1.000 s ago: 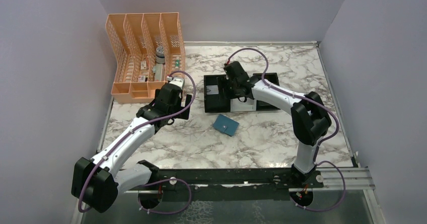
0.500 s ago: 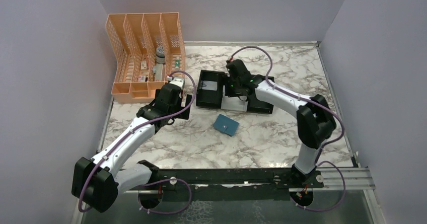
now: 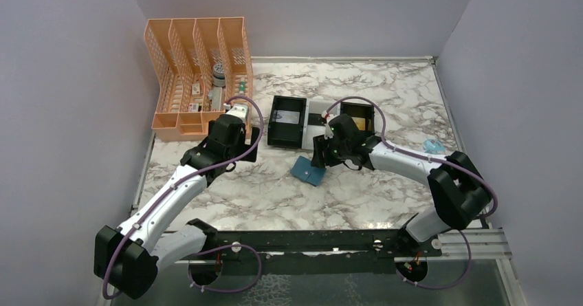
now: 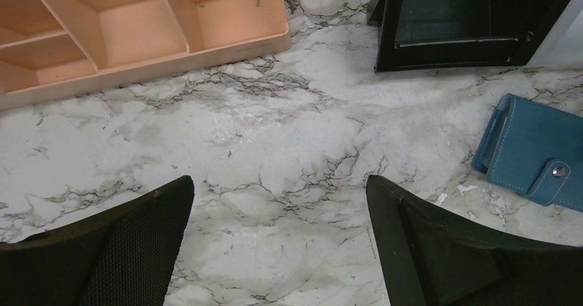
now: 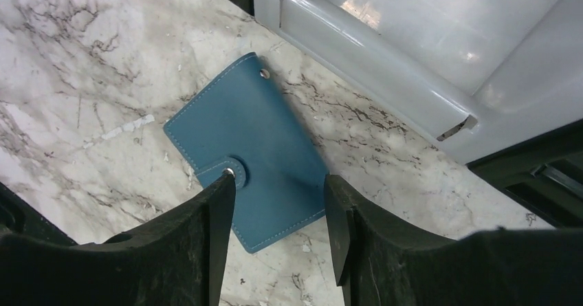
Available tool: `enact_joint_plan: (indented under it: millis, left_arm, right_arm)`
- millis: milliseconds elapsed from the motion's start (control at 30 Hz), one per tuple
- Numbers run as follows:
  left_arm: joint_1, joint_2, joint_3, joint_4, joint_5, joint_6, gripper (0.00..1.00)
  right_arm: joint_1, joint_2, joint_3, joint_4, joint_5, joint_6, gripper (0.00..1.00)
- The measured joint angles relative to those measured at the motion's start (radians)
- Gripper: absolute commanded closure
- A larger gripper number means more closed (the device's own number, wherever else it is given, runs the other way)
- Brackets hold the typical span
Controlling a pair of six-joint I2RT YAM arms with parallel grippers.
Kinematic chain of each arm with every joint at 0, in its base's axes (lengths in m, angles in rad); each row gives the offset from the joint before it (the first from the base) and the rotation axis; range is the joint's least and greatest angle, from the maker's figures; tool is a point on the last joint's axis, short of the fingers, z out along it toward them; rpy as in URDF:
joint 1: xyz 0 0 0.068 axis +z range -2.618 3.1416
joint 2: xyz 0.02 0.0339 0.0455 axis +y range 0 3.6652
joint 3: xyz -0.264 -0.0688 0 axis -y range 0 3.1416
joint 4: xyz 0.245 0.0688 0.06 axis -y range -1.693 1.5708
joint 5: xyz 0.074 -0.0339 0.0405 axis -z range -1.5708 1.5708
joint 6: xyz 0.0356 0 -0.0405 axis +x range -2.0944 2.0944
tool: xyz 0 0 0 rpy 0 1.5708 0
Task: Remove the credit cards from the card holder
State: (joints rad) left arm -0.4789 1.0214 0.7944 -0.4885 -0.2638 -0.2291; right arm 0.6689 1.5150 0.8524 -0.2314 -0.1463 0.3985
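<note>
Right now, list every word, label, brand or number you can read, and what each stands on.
None can be read.
The blue card holder shows only stitching and snaps, no print.
The small items in the orange organizer may carry labels, too small to read.

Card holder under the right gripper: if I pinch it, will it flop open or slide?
The card holder lies flat and closed, its snap tab fastened, so it probably lifts as one piece. It looks thin, so edges may be hard to catch. On the glossy marble table it may slide.
</note>
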Motion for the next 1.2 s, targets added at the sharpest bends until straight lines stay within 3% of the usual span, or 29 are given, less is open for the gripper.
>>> enact_joint_plan:
  millis: [267, 400, 533, 700, 800, 967, 1033, 1200]
  left_arm:
    - [0.002, -0.029, 0.000, 0.000, -0.013, -0.004, 0.01]
    - [0.006, -0.079, 0.000, 0.017, -0.002, -0.016, 0.01]
    - [0.010, -0.131, -0.024, 0.100, 0.098, -0.067, 0.01]
    - [0.004, -0.083, -0.113, 0.227, 0.351, -0.214, 0.06]
    - [-0.071, 0.030, -0.132, 0.270, 0.413, -0.282, 0.08]
    - [-0.271, 0.156, -0.127, 0.278, 0.407, -0.302, 0.25]
    - [-0.328, 0.217, -0.101, 0.267, 0.374, -0.293, 0.31]
    - [-0.426, 0.392, 0.000, 0.225, 0.278, -0.273, 0.36]
  right_arm:
    - [0.000, 0.099, 0.008, 0.006, -0.006, -0.027, 0.51]
    - [0.000, 0.144, 0.028, 0.013, -0.036, -0.048, 0.60]
    - [0.000, 0.138, -0.002, 0.052, -0.094, -0.037, 0.71]
    - [0.000, 0.069, -0.125, 0.152, -0.154, 0.055, 0.82]
    - [0.000, 0.043, -0.198, 0.226, -0.190, 0.142, 0.83]
    - [-0.001, 0.042, -0.261, 0.332, -0.222, 0.263, 0.83]
    - [-0.001, 0.042, -0.269, 0.344, -0.222, 0.291, 0.83]
    - [-0.001, 0.042, -0.269, 0.340, -0.208, 0.317, 0.83]
